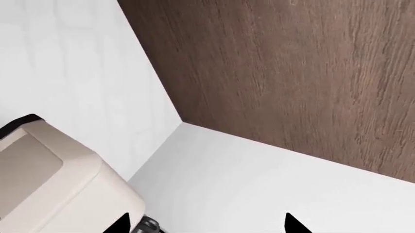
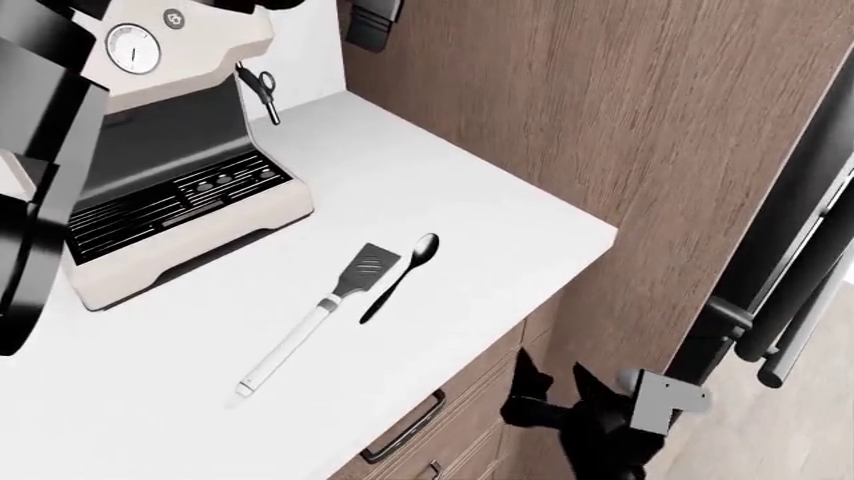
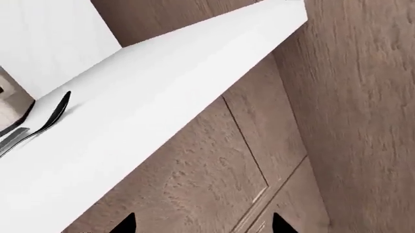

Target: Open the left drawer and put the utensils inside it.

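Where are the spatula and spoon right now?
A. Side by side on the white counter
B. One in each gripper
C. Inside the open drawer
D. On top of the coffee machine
A: the spatula and spoon lie side by side on the counter, with the drawer below shut.

black spoon [image 2: 404, 274], white counter [image 2: 441, 190] — wood-grain drawer [image 2: 447, 425]

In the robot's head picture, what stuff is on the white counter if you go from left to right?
Cream and black coffee machine → white-handled spatula with slotted grey head → glossy black spoon.
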Motion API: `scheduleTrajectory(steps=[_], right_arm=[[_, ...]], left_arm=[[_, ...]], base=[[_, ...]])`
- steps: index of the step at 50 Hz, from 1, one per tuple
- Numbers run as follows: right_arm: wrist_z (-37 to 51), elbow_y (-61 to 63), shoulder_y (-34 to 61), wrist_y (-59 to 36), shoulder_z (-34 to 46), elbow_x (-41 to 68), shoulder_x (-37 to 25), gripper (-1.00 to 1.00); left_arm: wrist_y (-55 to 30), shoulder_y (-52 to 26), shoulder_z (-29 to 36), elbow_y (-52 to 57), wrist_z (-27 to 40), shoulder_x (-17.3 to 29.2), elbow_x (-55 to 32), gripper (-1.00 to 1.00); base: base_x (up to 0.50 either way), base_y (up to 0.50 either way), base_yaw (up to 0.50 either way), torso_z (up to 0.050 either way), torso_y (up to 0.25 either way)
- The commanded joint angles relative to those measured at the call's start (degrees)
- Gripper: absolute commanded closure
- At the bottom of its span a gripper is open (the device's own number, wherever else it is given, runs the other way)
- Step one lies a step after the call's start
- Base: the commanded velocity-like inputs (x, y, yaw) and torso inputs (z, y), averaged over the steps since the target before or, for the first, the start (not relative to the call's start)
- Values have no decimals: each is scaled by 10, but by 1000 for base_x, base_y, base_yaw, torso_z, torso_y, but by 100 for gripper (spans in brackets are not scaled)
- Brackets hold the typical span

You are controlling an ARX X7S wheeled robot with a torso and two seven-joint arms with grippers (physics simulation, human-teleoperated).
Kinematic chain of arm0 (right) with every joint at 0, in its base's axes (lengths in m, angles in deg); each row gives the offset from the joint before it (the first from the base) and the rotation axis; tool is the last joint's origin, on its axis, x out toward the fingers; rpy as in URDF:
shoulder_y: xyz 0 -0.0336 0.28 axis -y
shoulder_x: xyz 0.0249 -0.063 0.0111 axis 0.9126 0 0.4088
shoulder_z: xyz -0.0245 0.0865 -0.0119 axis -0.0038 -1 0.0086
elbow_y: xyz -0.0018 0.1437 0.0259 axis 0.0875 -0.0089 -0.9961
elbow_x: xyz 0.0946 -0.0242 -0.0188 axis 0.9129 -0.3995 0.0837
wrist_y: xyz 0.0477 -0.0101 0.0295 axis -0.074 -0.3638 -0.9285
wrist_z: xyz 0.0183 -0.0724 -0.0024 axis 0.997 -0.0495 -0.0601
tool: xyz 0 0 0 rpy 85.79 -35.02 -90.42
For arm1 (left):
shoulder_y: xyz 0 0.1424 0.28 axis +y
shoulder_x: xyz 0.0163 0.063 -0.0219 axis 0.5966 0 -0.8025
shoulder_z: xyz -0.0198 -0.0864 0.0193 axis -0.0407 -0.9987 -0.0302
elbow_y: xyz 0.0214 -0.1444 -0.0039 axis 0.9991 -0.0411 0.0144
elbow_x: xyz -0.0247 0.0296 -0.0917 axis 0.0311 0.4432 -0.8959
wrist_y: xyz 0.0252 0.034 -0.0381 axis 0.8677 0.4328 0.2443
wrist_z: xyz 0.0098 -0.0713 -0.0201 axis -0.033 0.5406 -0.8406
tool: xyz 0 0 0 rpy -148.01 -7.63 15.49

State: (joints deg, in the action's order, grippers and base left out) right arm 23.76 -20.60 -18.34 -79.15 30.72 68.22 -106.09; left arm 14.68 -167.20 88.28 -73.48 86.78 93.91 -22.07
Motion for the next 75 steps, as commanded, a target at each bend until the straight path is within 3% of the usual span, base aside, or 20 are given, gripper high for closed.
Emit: scheduleTrajectory(steps=[1, 4, 8, 20, 37, 61, 75], right_arm=[[-133, -58, -7, -59, -71, 227, -21, -100], [-132, -69, -13, -40, -92, 237, -14, -100], [-198, -122, -1, -111, -108, 348, -25, -100], [-278, -151, 5, -221, -66, 401, -71, -100], [-269, -186, 1, -231, -70, 436, -50, -100], [-319, -339, 69, -250, -10, 398, -13, -100], [-346, -416, 123, -257, 31, 361, 8, -100]], left_arm=[[-3, -1, -1, 5, 1, 3, -3, -100], [-2, -2, 1, 3, 0, 2, -2, -100], [1, -1, 1, -1, -2, 1, -2, -100], [1, 4, -1, 3, 3, 3, -6, -100], [9, -1, 7, -12, -10, -3, 0, -100], [18, -2, 14, -26, -20, -5, 3, -100], [2, 14, 2, 11, 8, 8, -12, -100]], base=[[0, 0, 0, 0, 0], [0, 0, 0, 0, 0], [0, 0, 0, 0, 0], [0, 0, 0, 0, 0], [0, 0, 0, 0, 0], [0, 0, 0, 0, 0], [0, 0, 0, 0, 0]])
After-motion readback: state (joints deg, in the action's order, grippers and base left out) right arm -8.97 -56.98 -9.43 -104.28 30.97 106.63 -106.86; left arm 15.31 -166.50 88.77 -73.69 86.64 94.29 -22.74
